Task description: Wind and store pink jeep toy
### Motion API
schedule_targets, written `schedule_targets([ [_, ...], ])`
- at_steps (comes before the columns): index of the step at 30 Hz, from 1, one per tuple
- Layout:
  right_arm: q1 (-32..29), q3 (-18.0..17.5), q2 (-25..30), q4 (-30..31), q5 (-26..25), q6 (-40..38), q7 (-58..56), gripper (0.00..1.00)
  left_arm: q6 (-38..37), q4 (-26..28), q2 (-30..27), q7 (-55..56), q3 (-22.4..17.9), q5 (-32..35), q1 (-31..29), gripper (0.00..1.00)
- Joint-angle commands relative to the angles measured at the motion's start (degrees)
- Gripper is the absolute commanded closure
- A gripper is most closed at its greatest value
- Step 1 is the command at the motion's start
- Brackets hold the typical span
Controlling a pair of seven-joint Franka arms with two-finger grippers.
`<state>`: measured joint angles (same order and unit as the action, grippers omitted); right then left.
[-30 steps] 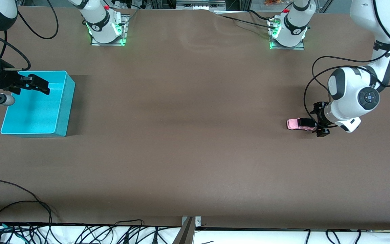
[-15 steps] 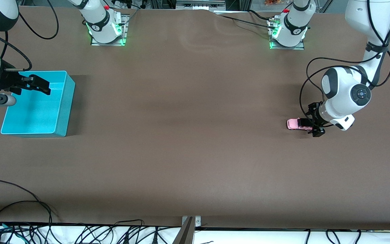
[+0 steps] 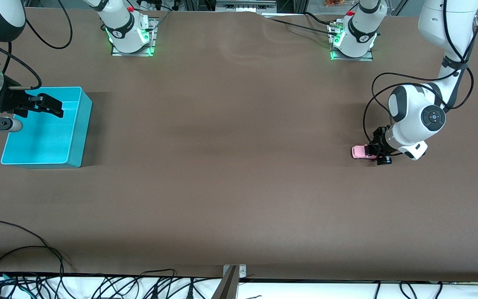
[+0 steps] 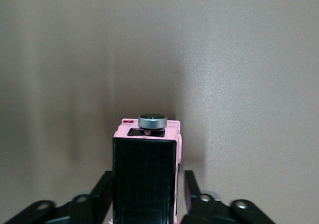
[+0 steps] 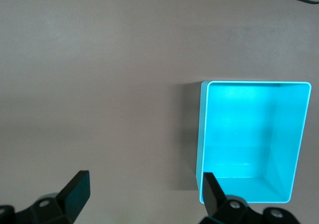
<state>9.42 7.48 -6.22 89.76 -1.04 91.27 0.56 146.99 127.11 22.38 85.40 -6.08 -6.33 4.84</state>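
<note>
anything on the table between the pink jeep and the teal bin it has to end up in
Nothing visible. The pink jeep toy sits at the left arm's end, between the left gripper's fingers; the teal bin sits at the right arm's end under the open right gripper. Only bare brown table lies between.

Bin and cables
A teal bin [image 3: 46, 128] is sitting on the brown table [image 3: 230, 166] toward the right arm's end; black cables [image 3: 77, 284] are lying along the table's near edge.
</note>
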Motion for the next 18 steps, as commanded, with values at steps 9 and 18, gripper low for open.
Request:
schedule_targets([
  [9, 0.34, -0.01, -0.55, -1.69, -1.07, -0.48, 0.49, 0.00, 0.32, -0.11, -0.94, -0.15, 0.89, -1.40, 0.52, 0.85],
  [18, 0.42, -0.10, -0.55, -1.69, -1.15, -0.48, 0.49, 0.00, -4.16, -4.32, -3.40, 3.27, 1.69, -1.14, 1.22, 0.85],
])
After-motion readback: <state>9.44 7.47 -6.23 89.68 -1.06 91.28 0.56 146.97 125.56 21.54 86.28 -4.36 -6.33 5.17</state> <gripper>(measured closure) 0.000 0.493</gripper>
